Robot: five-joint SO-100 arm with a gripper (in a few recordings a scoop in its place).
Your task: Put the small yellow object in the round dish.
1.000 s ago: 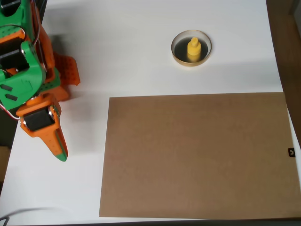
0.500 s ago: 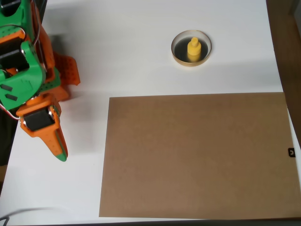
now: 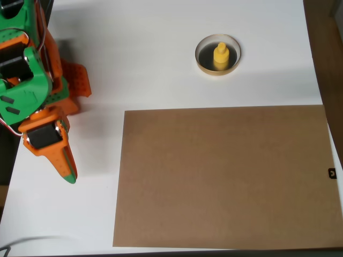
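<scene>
Nothing has moved since a second ago: the small yellow object (image 3: 220, 55) stands upright in the round dish (image 3: 217, 54), near the top centre. The gripper (image 3: 68, 174), near left, looks closed and empty. Best leave it parked.

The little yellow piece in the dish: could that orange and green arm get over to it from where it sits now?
Probably yes. The gripper sits at the left, apart from the round dish holding the small yellow object. Only bare white table and a corner of the brown board lie between.
</scene>
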